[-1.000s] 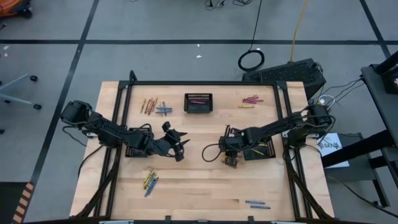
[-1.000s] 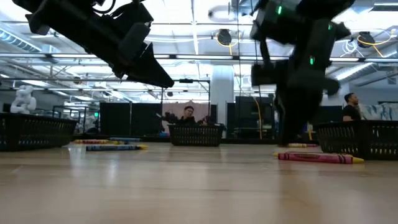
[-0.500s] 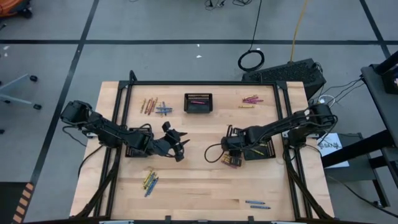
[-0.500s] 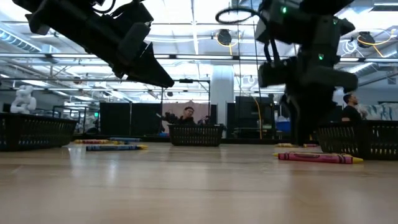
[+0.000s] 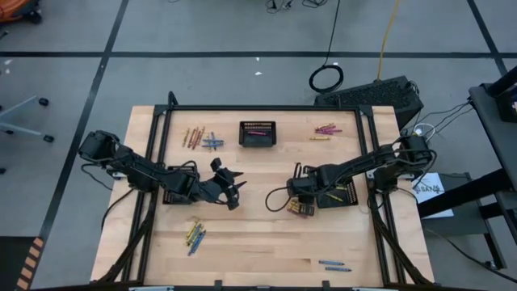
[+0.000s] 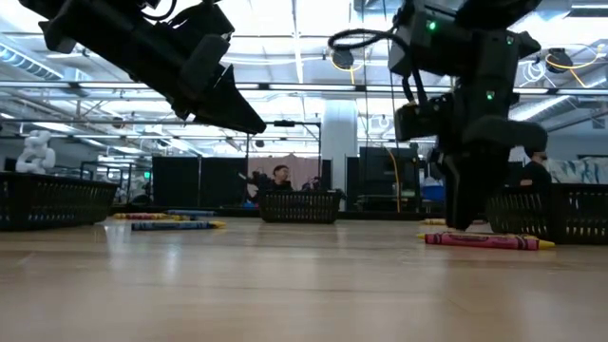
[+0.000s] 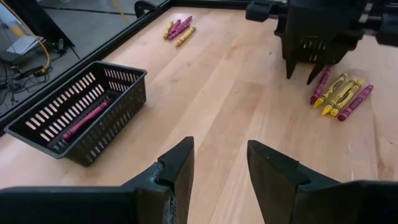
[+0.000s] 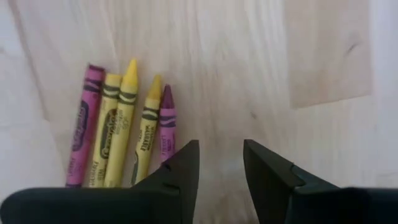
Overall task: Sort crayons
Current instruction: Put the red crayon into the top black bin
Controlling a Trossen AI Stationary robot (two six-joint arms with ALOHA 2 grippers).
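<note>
1. The thin paper-wrapped wax crayons lay in several small groups on the pale wooden table (image 5: 258, 242). The group in hand was a row of five, two pink and three yellow (image 8: 121, 127), lying side by side and touching, directly under the right tool (image 8: 221, 163).
2. The right tool hung low over that row with its two dark fingers slightly apart and nothing between them, its tips close to the dark pink crayon (image 8: 165, 124) at the row's edge.
3. Judged from their look, the crayons would be very light, stiff but snappable, and round enough to roll; the paper sleeve should give fair grip.
4. The best hold seemed to be across the middle of one crayon's barrel. The edge crayon had a free side, while the inner ones left no room for a finger.
5. Nudging the row could have scattered or rolled its neighbours.
6. The left tool (image 7: 219, 163) waited above the table's middle left, fingers apart and empty.
7. A small black rectangular mesh basket (image 7: 93, 99) with one pink crayon (image 7: 87, 117) inside stood at the far edge. Another black basket (image 5: 346, 194) sat just beside the right arm.
8. Other crayon groups (image 5: 202, 137) lay well apart; nothing blocked the pick.
</note>
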